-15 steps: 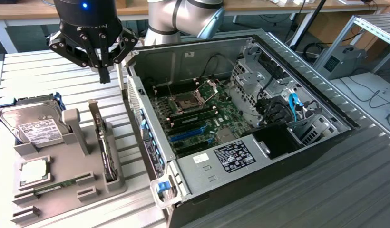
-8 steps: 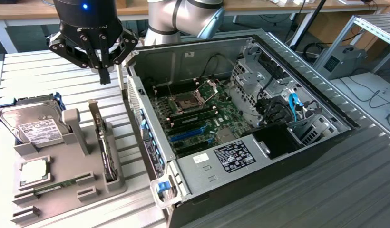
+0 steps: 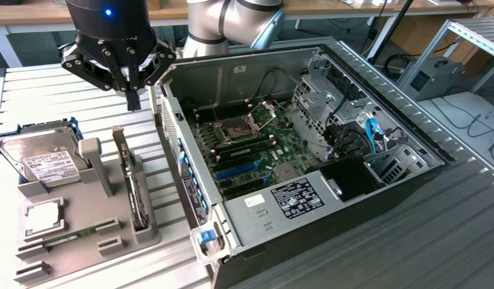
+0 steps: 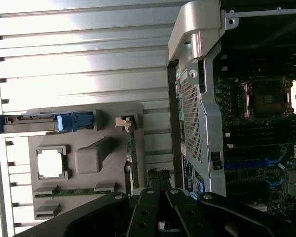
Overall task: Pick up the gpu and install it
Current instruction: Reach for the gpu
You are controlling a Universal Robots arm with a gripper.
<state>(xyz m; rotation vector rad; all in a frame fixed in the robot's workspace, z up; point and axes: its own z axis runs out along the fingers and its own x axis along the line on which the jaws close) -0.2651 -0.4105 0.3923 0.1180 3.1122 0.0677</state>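
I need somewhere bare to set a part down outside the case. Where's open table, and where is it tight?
Bare slatted table lies behind the parts holder, beside the end effector. Another wide stretch runs along the computer case at the exterior view's lower right. Tight: the strip between the gpu and the case wall.

In the exterior view's upper left, the black gripper (image 3: 133, 103) hangs pointing straight down, fingers pressed together on nothing. The silver arm (image 3: 231, 21) bends behind it at top centre.
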